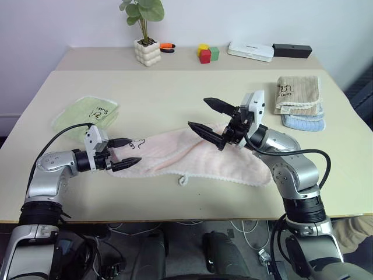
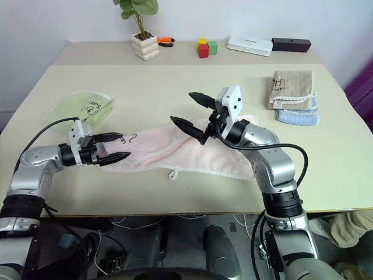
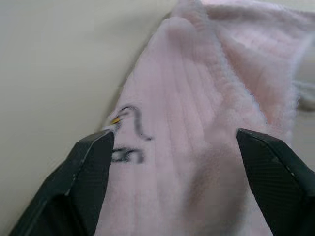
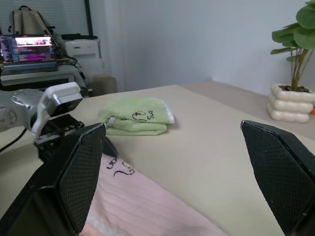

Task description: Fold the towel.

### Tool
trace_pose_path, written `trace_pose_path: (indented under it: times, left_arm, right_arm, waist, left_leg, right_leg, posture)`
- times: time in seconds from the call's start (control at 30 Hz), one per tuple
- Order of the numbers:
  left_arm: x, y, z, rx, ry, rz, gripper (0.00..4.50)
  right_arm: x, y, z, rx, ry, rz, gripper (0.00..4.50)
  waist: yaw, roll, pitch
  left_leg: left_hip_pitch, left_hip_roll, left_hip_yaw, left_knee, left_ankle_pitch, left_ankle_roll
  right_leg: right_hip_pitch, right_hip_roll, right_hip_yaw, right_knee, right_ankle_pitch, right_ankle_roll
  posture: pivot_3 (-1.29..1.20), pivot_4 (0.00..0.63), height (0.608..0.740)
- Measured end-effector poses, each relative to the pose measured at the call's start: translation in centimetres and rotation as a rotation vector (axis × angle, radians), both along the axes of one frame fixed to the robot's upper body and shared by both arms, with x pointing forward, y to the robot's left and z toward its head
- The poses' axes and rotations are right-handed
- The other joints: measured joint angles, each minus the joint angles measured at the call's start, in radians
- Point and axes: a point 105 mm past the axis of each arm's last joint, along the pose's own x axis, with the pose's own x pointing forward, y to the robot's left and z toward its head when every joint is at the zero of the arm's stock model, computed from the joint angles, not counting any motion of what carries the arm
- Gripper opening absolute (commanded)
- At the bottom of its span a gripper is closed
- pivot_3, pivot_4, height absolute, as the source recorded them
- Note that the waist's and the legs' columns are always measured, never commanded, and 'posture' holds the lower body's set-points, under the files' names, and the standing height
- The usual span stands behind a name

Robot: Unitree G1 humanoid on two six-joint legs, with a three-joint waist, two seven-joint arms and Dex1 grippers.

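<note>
Towel (image 1: 198, 154) lay long, loosely folded along worktop (image 1: 175, 93) front. Left pincer (image 1: 125, 154) gaped at logo end, empty. Right pincer (image 1: 205, 118) hovered wide open above middle, likely clear for next fold.

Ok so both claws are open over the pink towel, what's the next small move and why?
Probably bring the left claw down and close it on the pink towel at its logo end: its open fingers already straddle that end, while the right claw hovers open, raised above the middle.
</note>
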Motion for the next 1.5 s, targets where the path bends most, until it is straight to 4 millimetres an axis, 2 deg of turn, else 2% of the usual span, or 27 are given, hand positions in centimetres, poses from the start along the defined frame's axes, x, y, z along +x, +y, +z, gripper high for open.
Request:
trace_pose_path:
  times: [0.2, 0.5, 0.67, 0.83, 0.93, 1.1, 1.13, 1.37, 1.43, 1.5]
  left_arm:
    - [-1.4, -0.6, 0.4, 0.001, -0.010, -0.095, 3.75]
    - [-0.3, -0.5, -0.6, 0.280, -0.206, -0.142, 3.75]
    - [-0.3, -0.8, -0.2, 0.299, -0.267, -0.179, 3.75]
    - [-0.5, -0.8, -0.7, 0.294, -0.235, -0.198, 3.75]
    - [-0.7, -0.8, -0.9, 0.294, -0.220, -0.211, 2.90]
    - [-1.0, -0.8, -1.9, 0.285, -0.142, -0.218, 0.40]
    - [-0.9, -0.8, -1.9, 0.282, -0.132, -0.209, 0.03]
    - [-0.6, -0.6, -2.2, 0.260, -0.075, -0.158, 0.03]
    - [-0.3, -0.5, -1.6, 0.210, -0.067, -0.131, 0.03]
    - [0.5, -0.1, 0.0, 0.113, -0.071, -0.067, 0.03]
  right_arm:
    - [0.0, 0.0, 0.0, 0.001, -0.002, -0.001, 4.50]
    - [0.0, 0.0, 0.1, 0.003, -0.005, -0.003, 4.50]
    - [0.1, 0.0, 0.1, 0.005, -0.005, -0.007, 4.50]
    - [0.1, -0.1, 0.2, 0.007, -0.010, -0.011, 4.50]
    - [0.1, -0.1, 0.2, 0.008, -0.010, -0.013, 4.50]
    - [0.1, -0.1, 0.2, 0.009, -0.010, -0.015, 4.50]
    - [0.1, -0.1, 0.2, 0.009, -0.010, -0.015, 4.50]
    - [0.1, -0.1, 0.2, 0.009, -0.010, -0.015, 4.50]
    - [0.1, -0.1, 0.2, 0.008, -0.011, -0.015, 4.50]
    - [0.1, -0.1, 0.2, 0.007, -0.012, -0.016, 4.50]
  waist:
    - [-0.002, 0.000, 0.000]
    - [0.001, 0.000, 0.000]
    - [0.000, 0.000, 0.000]
    - [-0.001, 0.000, 0.000]
    - [0.000, 0.000, 0.000]
    - [-0.001, 0.000, 0.000]
    - [-0.001, 0.000, 0.000]
    - [-0.002, 0.000, 0.000]
    - [-0.001, 0.000, 0.000]
    - [0.000, 0.000, 0.000]
  left_leg:
    - [0.000, 0.000, 0.000, 0.000, 0.000, 0.000]
    - [0.000, 0.000, 0.000, 0.000, 0.000, 0.000]
    - [0.000, 0.000, 0.000, 0.000, 0.000, 0.000]
    - [0.000, 0.000, 0.000, 0.000, 0.000, 0.000]
    - [0.000, 0.000, 0.000, 0.000, 0.000, 0.000]
    - [0.000, 0.000, 0.000, 0.000, 0.000, 0.000]
    - [0.000, 0.000, 0.000, 0.000, 0.000, 0.000]
    - [0.000, 0.000, 0.000, 0.000, 0.000, 0.000]
    - [0.000, 0.000, 0.000, 0.000, 0.000, 0.000]
    - [0.000, 0.000, -0.001, 0.000, 0.000, 0.000]
  right_leg:
    - [0.000, 0.000, 0.000, 0.000, 0.000, 0.000]
    - [0.000, 0.000, 0.000, 0.000, 0.000, 0.000]
    - [0.000, 0.000, 0.000, 0.000, 0.000, 0.000]
    - [0.000, 0.000, 0.000, 0.000, 0.000, 0.000]
    - [0.000, 0.000, 0.000, 0.000, 0.000, 0.000]
    - [0.000, 0.000, 0.000, 0.000, 0.000, 0.000]
    - [0.000, 0.000, 0.000, 0.000, 0.000, 0.000]
    - [0.000, 0.000, 0.000, 0.000, 0.000, 0.000]
    - [0.000, 0.000, 0.000, 0.001, 0.000, 0.000]
    - [0.000, 0.000, 0.000, 0.001, 0.000, 0.000]
  posture:
    - [0.00, 0.150, 0.740]
    - [0.00, 0.150, 0.740]
    - [0.00, 0.150, 0.740]
    - [0.00, 0.150, 0.740]
    - [0.00, 0.150, 0.740]
    - [0.00, 0.150, 0.740]
    - [0.00, 0.150, 0.740]
    - [0.00, 0.150, 0.740]
    - [0.00, 0.150, 0.740]
    - [0.00, 0.150, 0.740]
